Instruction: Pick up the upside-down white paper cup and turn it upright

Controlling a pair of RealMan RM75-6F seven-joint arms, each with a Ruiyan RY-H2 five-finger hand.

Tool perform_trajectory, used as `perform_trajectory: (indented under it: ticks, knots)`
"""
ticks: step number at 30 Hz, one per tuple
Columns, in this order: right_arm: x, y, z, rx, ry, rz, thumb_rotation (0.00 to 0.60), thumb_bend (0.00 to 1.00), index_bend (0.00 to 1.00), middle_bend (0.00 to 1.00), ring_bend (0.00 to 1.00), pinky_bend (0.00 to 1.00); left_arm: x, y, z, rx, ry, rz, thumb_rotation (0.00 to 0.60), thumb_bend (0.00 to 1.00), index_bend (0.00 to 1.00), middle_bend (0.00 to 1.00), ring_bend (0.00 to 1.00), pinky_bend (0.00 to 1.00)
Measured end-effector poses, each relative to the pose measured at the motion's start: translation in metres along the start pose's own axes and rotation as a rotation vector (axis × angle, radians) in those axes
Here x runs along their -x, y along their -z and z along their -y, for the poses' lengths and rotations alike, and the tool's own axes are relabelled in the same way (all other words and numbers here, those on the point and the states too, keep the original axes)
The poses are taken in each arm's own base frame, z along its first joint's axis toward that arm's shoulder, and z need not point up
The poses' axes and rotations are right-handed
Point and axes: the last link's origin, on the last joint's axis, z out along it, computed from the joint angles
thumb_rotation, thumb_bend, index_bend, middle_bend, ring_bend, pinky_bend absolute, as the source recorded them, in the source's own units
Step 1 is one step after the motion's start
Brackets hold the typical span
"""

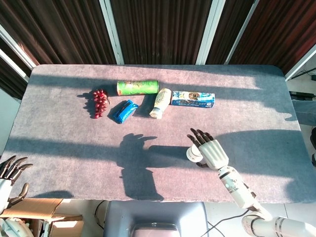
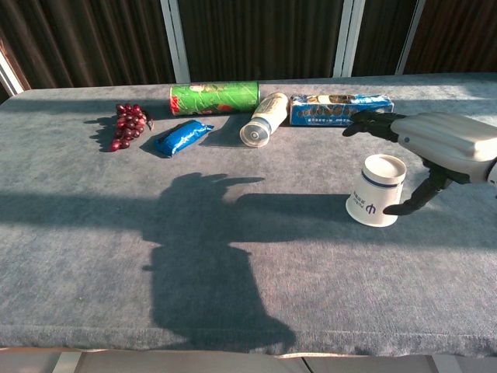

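Observation:
The white paper cup stands upside down on the grey table, right of centre near the front; in the head view the cup is partly covered. My right hand hovers at the cup's right side with fingers reaching over and behind its top. The thumb curves down beside the cup's lower rim. The right hand holds nothing. My left hand hangs past the table's front left corner, fingers apart and empty.
Along the back lie a bunch of red grapes, a blue packet, a green canister, a white bottle on its side and a blue box. The table's front edge runs close by.

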Motion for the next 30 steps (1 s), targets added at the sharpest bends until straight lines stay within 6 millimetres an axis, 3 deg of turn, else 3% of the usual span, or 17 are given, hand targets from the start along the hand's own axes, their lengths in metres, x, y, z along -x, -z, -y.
perform_trajectory:
  ticks: [5, 12, 18, 25, 30]
  knots:
    - [0.009, -0.011, 0.004, -0.007, -0.02, -0.014, 0.6, 0.39, 0.38, 0.28, 0.32, 0.5, 0.0, 0.0, 0.0, 0.004, 0.0, 0.004, 0.6, 0.48, 0.25, 0.13, 0.04, 0.14]
    - [0.015, -0.014, 0.003, -0.011, -0.012, -0.031, 0.6, 0.51, 0.51, 0.39, 0.45, 0.62, 0.0, 0.001, 0.0, 0.005, 0.001, 0.003, 0.6, 0.48, 0.25, 0.13, 0.04, 0.14]
    - [0.015, -0.012, 0.001, -0.01, -0.001, -0.054, 0.6, 0.71, 0.63, 0.48, 0.56, 0.72, 0.0, 0.0, 0.0, 0.005, 0.0, 0.004, 0.6, 0.48, 0.25, 0.13, 0.04, 0.14]
    - [0.013, -0.01, 0.004, -0.029, -0.094, -0.111, 0.6, 0.73, 0.64, 0.49, 0.57, 0.73, 0.001, 0.0, -0.001, 0.005, -0.004, 0.006, 0.6, 0.48, 0.25, 0.13, 0.04, 0.14]
    - [0.017, -0.01, 0.006, -0.05, -0.311, -0.137, 0.6, 0.73, 0.63, 0.49, 0.57, 0.73, 0.001, 0.0, -0.001, 0.007, -0.006, 0.007, 0.6, 0.48, 0.25, 0.13, 0.04, 0.14]
